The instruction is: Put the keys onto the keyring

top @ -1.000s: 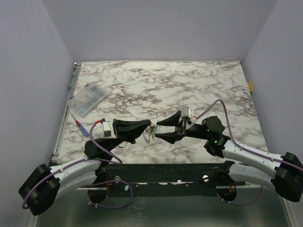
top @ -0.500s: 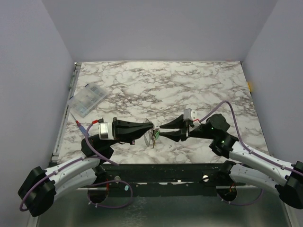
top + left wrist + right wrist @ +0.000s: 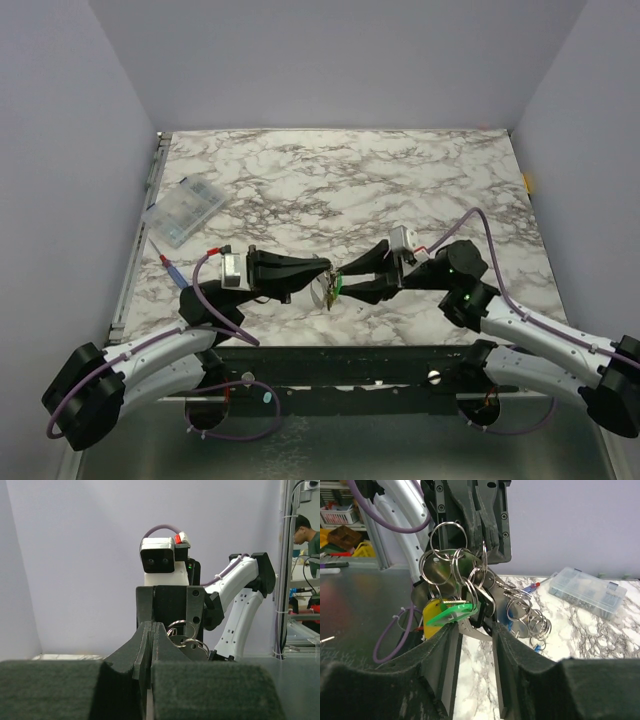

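A bunch of keys (image 3: 327, 290) with green (image 3: 452, 614), yellow (image 3: 432, 612) and dark heads hangs from silvery wire rings above the table's near middle. My left gripper (image 3: 322, 270) is shut on the bunch's top, by the keyring (image 3: 432, 537). Its closed fingers (image 3: 145, 640) show in the left wrist view with rings (image 3: 182, 621) just beyond them. My right gripper (image 3: 338, 281) faces it. Its jaws (image 3: 476, 630) stand apart around the bunch's lower part, a silver key blade between them.
A clear compartment box (image 3: 185, 212) lies at the table's left, also seen in the right wrist view (image 3: 587, 592). A red and blue tool (image 3: 172, 268) lies near the left edge. A chain of spare rings (image 3: 530, 617) dangles from the bunch.
My right gripper closed from wide open to a narrow gap and moved in on the bunch, then parted slightly. My left gripper kept its hold and shifted slightly right.
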